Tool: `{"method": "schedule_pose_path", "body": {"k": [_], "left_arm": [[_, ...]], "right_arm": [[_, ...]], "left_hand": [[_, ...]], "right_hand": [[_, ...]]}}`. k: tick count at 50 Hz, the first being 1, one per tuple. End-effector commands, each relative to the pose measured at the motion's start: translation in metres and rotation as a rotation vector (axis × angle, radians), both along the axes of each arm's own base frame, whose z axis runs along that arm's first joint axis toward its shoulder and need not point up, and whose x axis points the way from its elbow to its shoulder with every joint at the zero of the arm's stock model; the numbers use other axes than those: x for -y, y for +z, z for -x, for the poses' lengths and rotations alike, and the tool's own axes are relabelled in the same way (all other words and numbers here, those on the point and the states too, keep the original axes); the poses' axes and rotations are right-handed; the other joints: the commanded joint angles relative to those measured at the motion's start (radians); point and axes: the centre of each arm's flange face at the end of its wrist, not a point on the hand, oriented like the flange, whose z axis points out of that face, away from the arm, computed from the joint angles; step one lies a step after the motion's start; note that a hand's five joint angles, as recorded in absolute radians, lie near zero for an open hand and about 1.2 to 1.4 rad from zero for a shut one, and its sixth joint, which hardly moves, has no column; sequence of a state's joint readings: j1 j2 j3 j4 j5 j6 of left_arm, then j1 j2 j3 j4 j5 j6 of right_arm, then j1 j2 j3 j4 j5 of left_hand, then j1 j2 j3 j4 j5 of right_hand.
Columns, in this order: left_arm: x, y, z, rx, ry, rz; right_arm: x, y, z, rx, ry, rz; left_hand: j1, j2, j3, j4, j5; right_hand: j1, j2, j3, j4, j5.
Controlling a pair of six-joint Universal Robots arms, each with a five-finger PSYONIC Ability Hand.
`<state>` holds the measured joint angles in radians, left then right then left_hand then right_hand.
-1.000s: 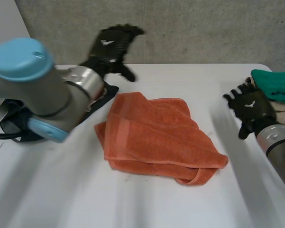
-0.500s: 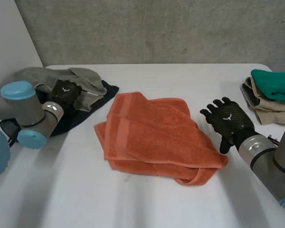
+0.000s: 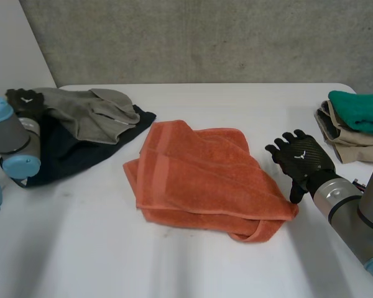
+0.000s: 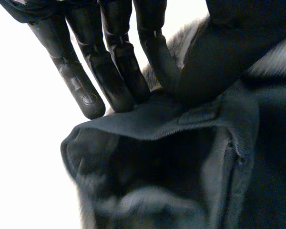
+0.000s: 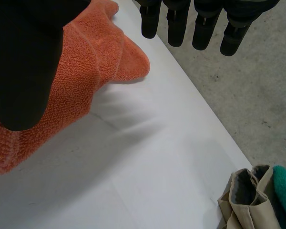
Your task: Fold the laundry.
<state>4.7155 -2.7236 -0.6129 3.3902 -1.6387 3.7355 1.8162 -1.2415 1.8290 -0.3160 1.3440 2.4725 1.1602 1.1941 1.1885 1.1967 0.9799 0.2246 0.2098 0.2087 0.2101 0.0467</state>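
**One towel roughly folded, a pile left to do**

Head view: the orange towel (image 3: 202, 180) lies mid-tabletop (image 3: 236, 102), doubled over but loose, its edges not squared. At the far right sits a neat stack, a teal towel (image 3: 360, 110) on a beige garment (image 3: 348, 141). At the far left a grey garment (image 3: 87, 112) sprawls over a dark garment (image 3: 62, 152). By my reading the job is partway. The stack looks finished, the orange towel wants tidying or one more fold, and the left pile is not yet folded. The left hand (image 3: 22, 99) sits at that pile's outer edge. The right hand (image 3: 301, 158) is just beside the orange towel's right edge, spread wide.

Left wrist view: straight fingers (image 4: 119, 71) and the thumb meet on the dark garment's hem. The hem rises to them over a hollow, so it looks pinched and lifted.

Right wrist view: the right hand is released, fingers straight and apart, holding nothing. Its thumb hangs above the orange towel and its fingertips above bare tabletop, with the stack well apart.
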Motion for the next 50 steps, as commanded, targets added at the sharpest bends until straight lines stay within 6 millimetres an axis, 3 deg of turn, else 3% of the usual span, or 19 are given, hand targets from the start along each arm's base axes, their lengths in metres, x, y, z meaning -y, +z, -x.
{"method": "schedule_pose_path", "body": {"k": [1,3,6,8,9,13,19,24,28,32,38,46,50], "left_arm": [[-0.011,-0.009,0.001,0.016,0.011,-0.053],[-0.016,-0.003,0.007,0.003,-0.002,-0.054],[-0.033,0.011,0.030,-0.040,-0.073,-0.061],[-0.049,0.024,0.048,-0.074,-0.150,-0.072],[-0.055,0.028,0.053,-0.085,-0.176,-0.077],[-0.092,0.048,0.080,-0.119,-0.318,-0.109],[-0.156,0.059,0.123,-0.127,-0.513,-0.179],[-0.225,0.045,0.153,-0.113,-0.656,-0.289],[-0.265,0.029,0.165,-0.094,-0.723,-0.358],[-0.292,0.015,0.177,-0.076,-0.781,-0.410],[-0.302,0.003,0.186,-0.064,-0.811,-0.432],[-0.282,-0.011,0.194,-0.065,-0.798,-0.407],[-0.271,-0.015,0.199,-0.066,-0.795,-0.397]], "right_arm": [[0.000,0.001,0.000,0.001,-0.001,0.001],[0.001,0.002,0.001,0.003,-0.003,0.007],[0.002,0.005,0.001,0.004,-0.006,0.014],[0.003,0.008,0.002,0.008,-0.012,0.014],[0.003,0.010,0.002,0.010,-0.012,0.016],[0.001,0.029,0.006,0.012,-0.024,0.035],[-0.013,0.031,0.016,-0.010,-0.050,-0.133],[-0.025,0.025,0.017,0.026,-0.059,-0.256],[-0.028,0.018,0.017,0.065,-0.071,-0.286],[-0.030,0.011,0.018,0.078,-0.072,-0.269],[-0.029,0.000,0.016,0.082,-0.068,-0.256],[-0.029,-0.006,0.016,0.074,-0.065,-0.272],[-0.030,-0.008,0.015,0.072,-0.064,-0.269]], "left_hand": [[0.236,0.202,0.208,0.200,0.242],[0.236,0.202,0.208,0.200,0.242],[-0.504,-0.538,-0.532,-0.541,-0.498],[-0.772,-0.806,-0.801,-0.809,-0.766],[-0.803,-0.836,-0.831,-0.839,-0.797],[-0.870,-0.904,-0.899,-0.907,-0.865],[-0.879,-0.913,-0.907,-0.916,-0.873],[-0.844,-0.878,-0.872,-0.881,-0.838],[-0.756,-0.790,-0.785,-0.793,-0.750],[-0.683,-0.717,-0.711,-0.719,-0.677],[-0.580,-0.614,-0.608,-0.616,-0.574],[-0.606,-0.640,-0.634,-0.643,-0.600],[-0.501,-0.535,-0.529,-0.537,-0.495]], "right_hand": [[-0.050,-0.035,-0.034,-0.036,-0.047],[-0.050,-0.035,-0.034,-0.036,-0.047],[-0.050,-0.035,-0.034,-0.036,-0.047],[-0.050,-0.035,-0.034,-0.036,-0.047],[-0.050,-0.035,-0.034,-0.036,-0.047],[-0.050,-0.035,-0.034,-0.036,-0.047],[-0.050,-0.035,-0.034,-0.036,-0.047],[-0.050,-0.035,-0.034,-0.036,-0.047],[-0.050,-0.035,-0.034,-0.036,-0.047],[-0.050,-0.035,-0.034,-0.036,-0.047],[-0.050,-0.035,-0.034,-0.036,-0.047],[-0.050,-0.035,-0.034,-0.036,-0.047],[-0.050,-0.035,-0.034,-0.036,-0.047]]}}
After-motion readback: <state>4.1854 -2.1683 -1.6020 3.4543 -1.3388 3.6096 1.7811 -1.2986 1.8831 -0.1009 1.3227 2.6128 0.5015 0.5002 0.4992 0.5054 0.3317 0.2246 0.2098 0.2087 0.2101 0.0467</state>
